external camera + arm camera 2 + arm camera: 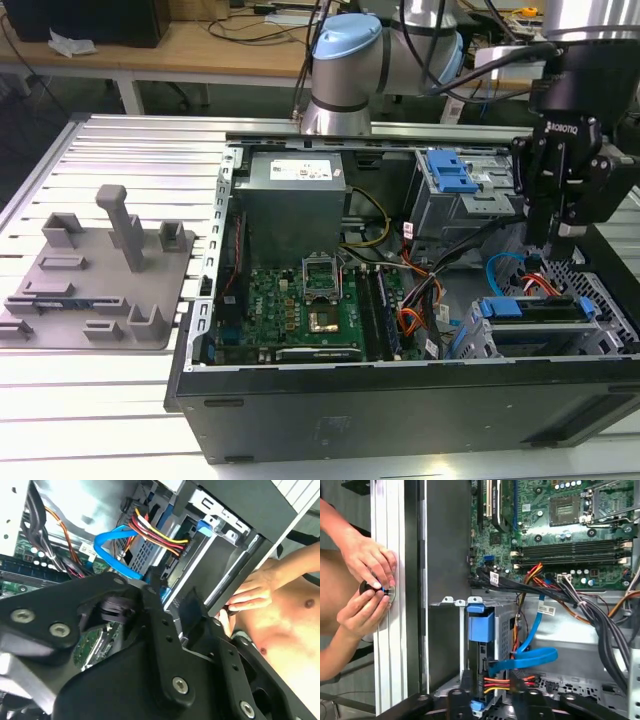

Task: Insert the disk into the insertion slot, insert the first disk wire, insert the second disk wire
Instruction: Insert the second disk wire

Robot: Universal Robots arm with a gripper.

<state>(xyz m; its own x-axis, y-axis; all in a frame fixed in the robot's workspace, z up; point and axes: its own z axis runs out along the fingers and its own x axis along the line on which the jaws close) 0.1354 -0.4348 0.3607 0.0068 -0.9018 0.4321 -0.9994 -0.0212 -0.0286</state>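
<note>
The disk, in its blue carrier, lies inside the insertion slot, a grey perforated cage at the exterior view's right. The disk shows there as a blue-edged slab. The first disk wire, light blue, loops round and ends at the disk's back edge. It is also in the second wrist view. The second disk wire, a red, yellow and black bundle, runs to a dark plug at that same edge. My gripper is open, one finger on each side of this bundle, and hangs just above the cage.
A person's hands hold a black knob on the table rail outside the case wall. The motherboard, power supply, orange cables and the taller bay with the blue latch crowd the case. A grey fixture block lies on the table.
</note>
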